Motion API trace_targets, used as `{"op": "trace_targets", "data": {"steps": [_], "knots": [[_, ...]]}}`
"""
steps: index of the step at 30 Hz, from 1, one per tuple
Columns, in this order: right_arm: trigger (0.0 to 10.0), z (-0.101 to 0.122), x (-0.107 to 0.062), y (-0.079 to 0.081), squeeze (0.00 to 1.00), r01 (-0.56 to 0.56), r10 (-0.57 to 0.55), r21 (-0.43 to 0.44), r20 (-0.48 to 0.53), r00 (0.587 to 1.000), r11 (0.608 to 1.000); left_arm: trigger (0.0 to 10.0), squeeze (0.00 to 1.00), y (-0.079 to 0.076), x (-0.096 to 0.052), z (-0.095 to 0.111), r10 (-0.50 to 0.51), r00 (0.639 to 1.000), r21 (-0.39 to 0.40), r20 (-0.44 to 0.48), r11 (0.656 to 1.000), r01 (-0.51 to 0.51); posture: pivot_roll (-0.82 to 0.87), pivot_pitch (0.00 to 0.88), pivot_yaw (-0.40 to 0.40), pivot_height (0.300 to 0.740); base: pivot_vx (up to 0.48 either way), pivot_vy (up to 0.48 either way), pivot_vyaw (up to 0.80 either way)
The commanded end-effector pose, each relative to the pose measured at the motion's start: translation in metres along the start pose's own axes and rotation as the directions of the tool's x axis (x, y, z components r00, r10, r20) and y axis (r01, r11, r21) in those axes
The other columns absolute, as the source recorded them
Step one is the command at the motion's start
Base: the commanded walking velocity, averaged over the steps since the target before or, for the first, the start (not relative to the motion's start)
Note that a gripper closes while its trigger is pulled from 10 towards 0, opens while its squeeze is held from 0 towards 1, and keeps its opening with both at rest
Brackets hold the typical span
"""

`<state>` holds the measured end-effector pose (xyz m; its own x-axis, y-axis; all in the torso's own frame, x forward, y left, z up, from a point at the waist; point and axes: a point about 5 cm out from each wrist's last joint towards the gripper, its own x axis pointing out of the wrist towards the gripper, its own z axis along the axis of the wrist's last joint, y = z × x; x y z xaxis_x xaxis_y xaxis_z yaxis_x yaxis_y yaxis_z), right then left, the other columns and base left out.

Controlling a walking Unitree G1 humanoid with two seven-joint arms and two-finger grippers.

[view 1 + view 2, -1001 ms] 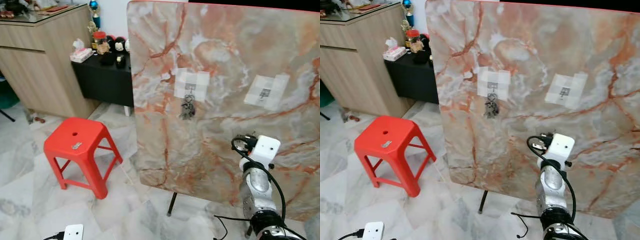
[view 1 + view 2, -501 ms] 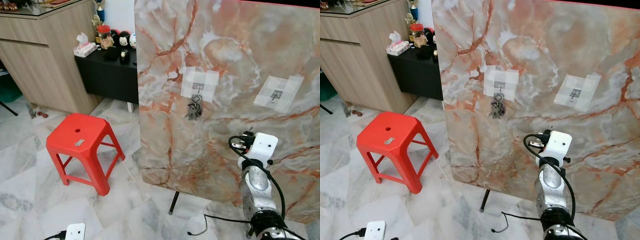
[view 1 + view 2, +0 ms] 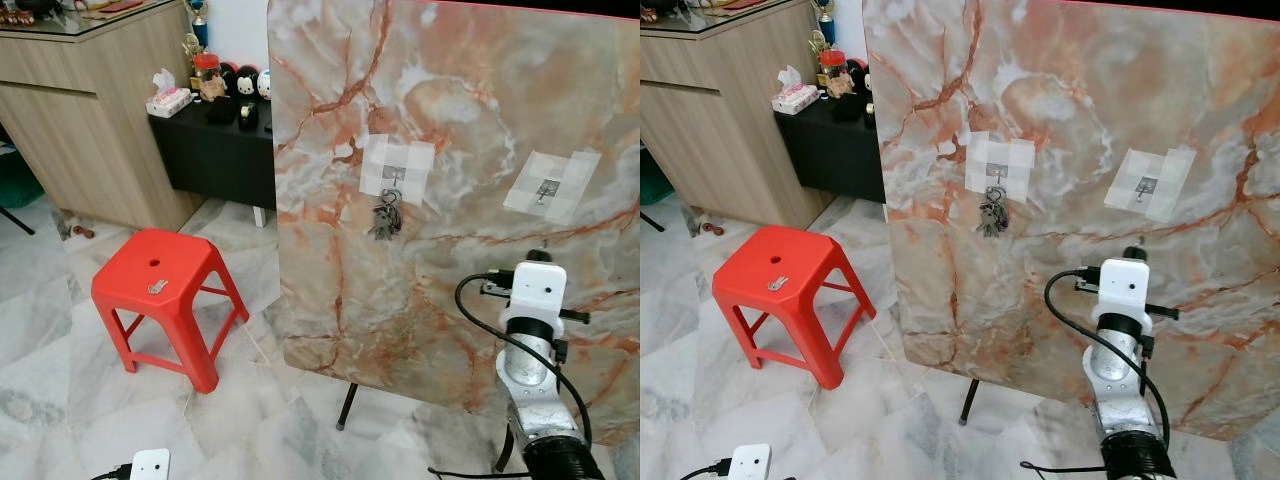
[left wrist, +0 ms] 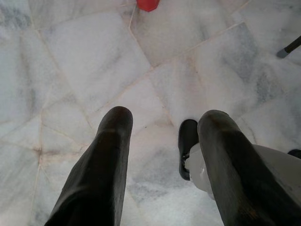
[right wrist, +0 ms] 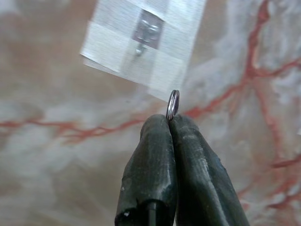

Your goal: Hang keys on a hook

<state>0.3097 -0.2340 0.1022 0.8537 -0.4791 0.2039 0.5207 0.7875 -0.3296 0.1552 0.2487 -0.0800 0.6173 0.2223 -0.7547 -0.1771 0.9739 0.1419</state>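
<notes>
A marble board (image 3: pixel 460 130) stands upright with two taped-on hooks. From the left hook (image 3: pixel 396 176) hangs a bunch of keys (image 3: pixel 385 218). The right hook (image 3: pixel 547 188) is bare. My right arm (image 3: pixel 530 340) points upward just below that right hook. My right gripper (image 5: pixel 170 120) is shut on a small metal key ring (image 5: pixel 173 104), which sticks up between the fingertips a short way under the taped hook (image 5: pixel 143 40); any keys on it are hidden. My left gripper (image 4: pixel 164 122) hangs open over the marble floor.
A red plastic stool (image 3: pixel 160 285) with a small metal item (image 3: pixel 156 287) on top stands left of the board. Behind it are a black low cabinet (image 3: pixel 215 150) and a wooden cabinet (image 3: pixel 80 120). The board's thin leg (image 3: pixel 345 405) reaches the floor.
My right arm has swung to the right and turned upright, so the wrist now sits under the right hook. The hanging keys have not moved.
</notes>
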Motion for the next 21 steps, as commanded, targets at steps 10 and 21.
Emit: {"op": "trace_targets", "data": {"steps": [10, 21], "knots": [[10.0, 0.022, 0.015, 0.002, 0.0, 0.048, -0.037, -0.117, 0.099, 0.994, 0.992, 10.0, 0.0, 0.0, -0.002, -0.007, 0.004, 1.0, -0.007, -0.02, 1.0, -0.004, 0.11, 0.0, -0.047, 0.74, 0.0, 0.0, 0.0], [10.0, 0.025, 0.017, 0.013, 0.0, 0.003, -0.001, -0.024, 0.062, 0.998, 1.0, 10.0, 0.0, -0.002, -0.002, -0.008, -0.001, 1.0, -0.022, -0.016, 1.0, 0.0, 0.11, 0.0, -0.054, 0.74, 0.0, 0.0, 0.0]]}}
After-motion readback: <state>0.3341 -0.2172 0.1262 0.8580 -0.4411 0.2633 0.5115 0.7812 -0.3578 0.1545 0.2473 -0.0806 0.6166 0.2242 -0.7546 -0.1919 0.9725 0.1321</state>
